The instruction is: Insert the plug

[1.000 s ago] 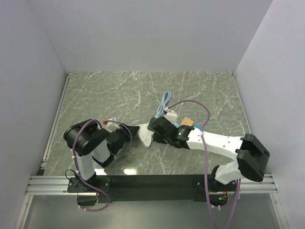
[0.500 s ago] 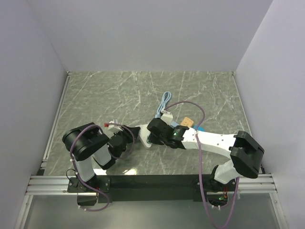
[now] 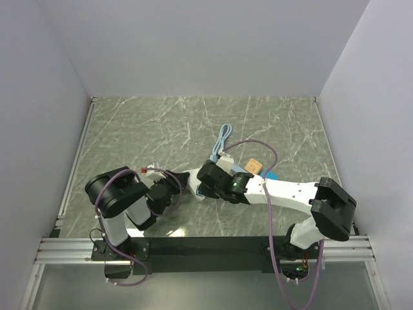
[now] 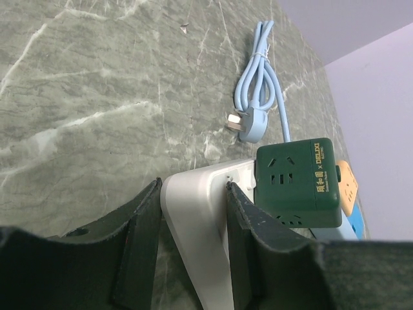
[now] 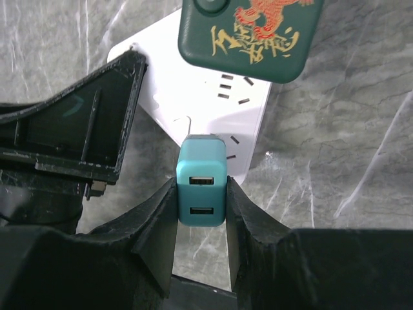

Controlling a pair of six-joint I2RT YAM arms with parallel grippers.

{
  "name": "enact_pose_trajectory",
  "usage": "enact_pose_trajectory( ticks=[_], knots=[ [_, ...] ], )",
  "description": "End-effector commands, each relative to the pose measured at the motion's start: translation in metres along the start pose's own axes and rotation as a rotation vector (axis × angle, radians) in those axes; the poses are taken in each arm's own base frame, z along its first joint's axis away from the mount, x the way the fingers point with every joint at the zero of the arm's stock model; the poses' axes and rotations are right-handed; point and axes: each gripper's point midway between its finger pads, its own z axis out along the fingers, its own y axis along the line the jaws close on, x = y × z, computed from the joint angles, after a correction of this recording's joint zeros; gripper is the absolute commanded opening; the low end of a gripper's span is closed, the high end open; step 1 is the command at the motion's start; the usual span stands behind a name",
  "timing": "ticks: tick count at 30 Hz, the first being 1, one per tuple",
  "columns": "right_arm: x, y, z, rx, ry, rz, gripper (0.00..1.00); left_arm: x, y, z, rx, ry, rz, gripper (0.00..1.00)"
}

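Observation:
A white power strip (image 5: 213,97) lies on the marble table; it also shows in the left wrist view (image 4: 200,219) and the top view (image 3: 193,181). A dark green cube adapter (image 4: 297,184) is plugged into it, seen from above in the right wrist view (image 5: 248,35). My left gripper (image 4: 191,226) is shut on the strip's near end. My right gripper (image 5: 201,206) is shut on a teal USB charger plug (image 5: 201,187), held over the strip's free sockets. In the top view the right gripper (image 3: 210,177) hides the plug.
A light blue cable (image 4: 261,84) with its plug lies coiled beyond the strip, also in the top view (image 3: 223,139). A tan cube adapter (image 3: 253,165) and a blue piece sit to the right. The left gripper's finger (image 5: 84,123) stands beside the strip.
My right arm has shifted slightly left, bringing its gripper over the strip's end. My left arm has barely moved.

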Motion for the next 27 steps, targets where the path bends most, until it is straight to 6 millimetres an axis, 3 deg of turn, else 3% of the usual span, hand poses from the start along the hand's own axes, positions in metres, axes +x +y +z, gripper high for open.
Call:
enact_pose_trajectory(
  ticks=[1, 19, 27],
  knots=[
    [-0.013, 0.005, 0.001, 0.016, -0.069, 0.047, 0.0, -0.002, 0.004, -0.008, 0.019, -0.014, 0.086, 0.0],
    [-0.006, -0.012, 0.005, 0.092, -0.06, 0.068, 0.0, -0.004, 0.003, -0.009, 0.021, -0.02, 0.097, 0.0],
    [-0.003, -0.003, 0.011, 0.116, -0.053, 0.04, 0.0, -0.003, 0.004, -0.01, 0.024, -0.019, 0.097, 0.0]
  ],
)
